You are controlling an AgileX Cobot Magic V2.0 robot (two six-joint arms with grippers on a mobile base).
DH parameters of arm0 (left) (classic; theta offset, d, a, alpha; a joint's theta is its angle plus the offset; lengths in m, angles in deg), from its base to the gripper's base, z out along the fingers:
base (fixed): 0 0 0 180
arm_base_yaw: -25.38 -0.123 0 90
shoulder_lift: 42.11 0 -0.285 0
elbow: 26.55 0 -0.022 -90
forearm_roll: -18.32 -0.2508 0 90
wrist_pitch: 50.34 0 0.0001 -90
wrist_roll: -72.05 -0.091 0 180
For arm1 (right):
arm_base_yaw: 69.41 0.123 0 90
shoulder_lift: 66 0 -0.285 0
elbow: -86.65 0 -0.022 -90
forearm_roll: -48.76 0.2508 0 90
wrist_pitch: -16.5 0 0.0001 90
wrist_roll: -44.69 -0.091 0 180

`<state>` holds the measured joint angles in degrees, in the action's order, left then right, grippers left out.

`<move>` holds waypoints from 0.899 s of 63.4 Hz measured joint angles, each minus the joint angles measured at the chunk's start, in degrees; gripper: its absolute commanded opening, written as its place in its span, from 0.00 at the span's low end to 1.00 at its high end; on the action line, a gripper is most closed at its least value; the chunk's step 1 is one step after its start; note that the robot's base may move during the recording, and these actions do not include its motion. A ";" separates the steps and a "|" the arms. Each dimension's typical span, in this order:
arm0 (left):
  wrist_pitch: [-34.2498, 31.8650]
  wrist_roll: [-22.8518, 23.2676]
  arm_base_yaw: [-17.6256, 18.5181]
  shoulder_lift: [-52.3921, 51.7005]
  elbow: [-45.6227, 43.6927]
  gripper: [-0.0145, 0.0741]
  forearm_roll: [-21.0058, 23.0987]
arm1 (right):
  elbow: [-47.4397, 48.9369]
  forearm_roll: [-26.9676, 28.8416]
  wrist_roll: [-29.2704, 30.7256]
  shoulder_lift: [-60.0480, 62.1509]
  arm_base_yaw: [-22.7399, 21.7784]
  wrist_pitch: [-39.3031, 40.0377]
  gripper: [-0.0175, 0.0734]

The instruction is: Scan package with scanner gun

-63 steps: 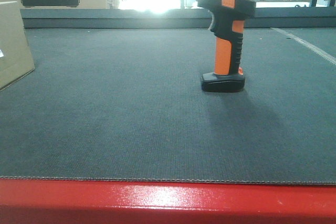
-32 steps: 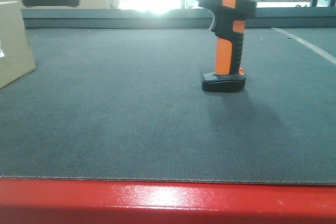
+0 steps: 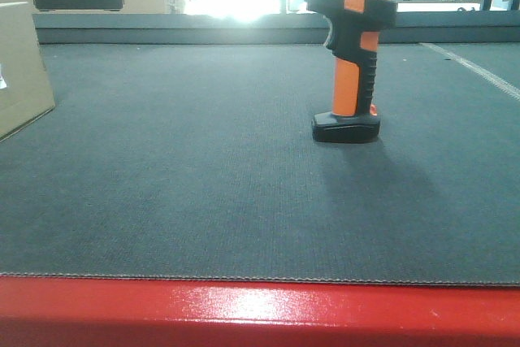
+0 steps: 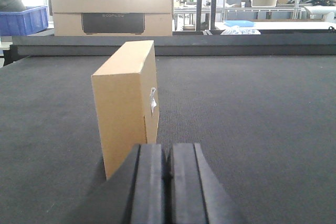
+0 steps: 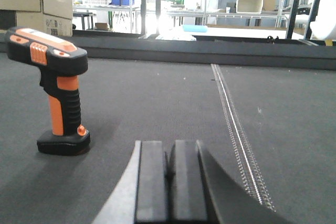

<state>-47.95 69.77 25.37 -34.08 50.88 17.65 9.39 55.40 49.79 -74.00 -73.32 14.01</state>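
Warehouse; stacked cartons (image 4: 110, 6), blue crate (image 4: 23, 19)

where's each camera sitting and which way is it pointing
Front view: low at the red edge of the table, facing across the dark mat at the upright scanner gun; package cut off at left; no robot parts show.
Left wrist: behind the shut left tool, facing the package standing on edge.
Right wrist: behind the shut right tool, scanner gun ahead, left in frame.
Shared: front and right wrist both see the scanner gun; front and left wrist the package.
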 measured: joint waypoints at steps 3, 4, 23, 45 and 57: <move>-0.42 0.00 0.00 0.00 0.00 0.04 0.00 | 0.00 0.00 0.00 0.00 0.00 0.31 0.02; -0.64 0.00 0.00 0.00 0.00 0.04 0.00 | 0.00 0.00 0.00 0.00 0.00 0.31 0.02; -10.43 0.00 0.00 -0.09 0.00 0.04 0.68 | 0.82 0.00 0.00 0.04 0.00 4.04 0.02; 6.99 0.00 0.00 5.08 -22.60 0.07 0.68 | 22.79 -0.11 0.00 -4.95 0.00 -5.30 0.09; 18.95 0.00 0.00 17.41 -35.34 0.39 0.36 | 28.41 -0.11 0.00 -17.74 0.00 -6.30 0.52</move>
<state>-29.00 69.77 25.37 -16.68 15.53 18.01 37.80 55.29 49.79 -91.74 -73.32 7.71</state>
